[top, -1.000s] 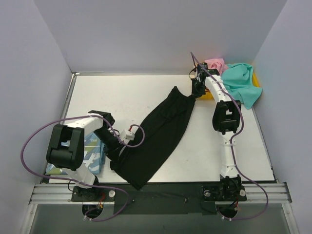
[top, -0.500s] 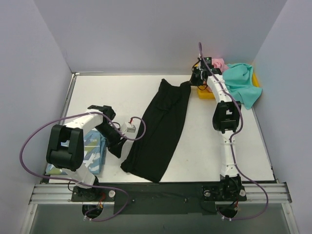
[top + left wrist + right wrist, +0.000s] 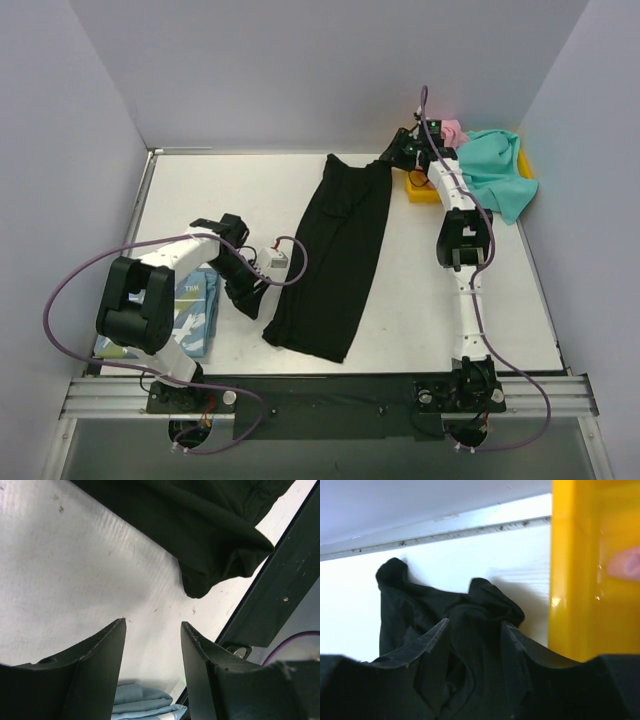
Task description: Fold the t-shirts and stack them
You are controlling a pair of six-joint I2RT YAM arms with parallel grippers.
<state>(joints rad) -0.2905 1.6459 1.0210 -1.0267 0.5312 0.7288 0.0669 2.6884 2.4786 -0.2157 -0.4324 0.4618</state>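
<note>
The black t-shirt [image 3: 340, 250] lies as a long narrow strip on the table, running from the far middle to the near edge. My left gripper [image 3: 250, 298] is open just left of the shirt's near end [image 3: 210, 525]; bare table and an edge of the light blue t-shirt show between its fingers [image 3: 100, 655]. At the shirt's far right corner my right gripper [image 3: 393, 157] stands with its jaws apart over bunched black cloth [image 3: 420, 605], which lies between the fingers [image 3: 427, 640]. A folded light blue t-shirt [image 3: 195, 312] lies at the near left. The pink t-shirt [image 3: 448, 130] and teal t-shirt [image 3: 495, 172] are heaped at the far right.
A yellow tray [image 3: 420, 190] sits under the pink and teal shirts, right beside my right gripper [image 3: 475, 625], and shows as a yellow wall [image 3: 572, 570]. The back wall's rail [image 3: 445, 530] is close behind. A black frame bar [image 3: 285, 575] edges the table near my left gripper [image 3: 152, 625].
The black shirt swung from a diagonal to a straighter strip. My left gripper let go of its near end and moved slightly toward the far side. My right gripper moved farther back and parted its jaws.
</note>
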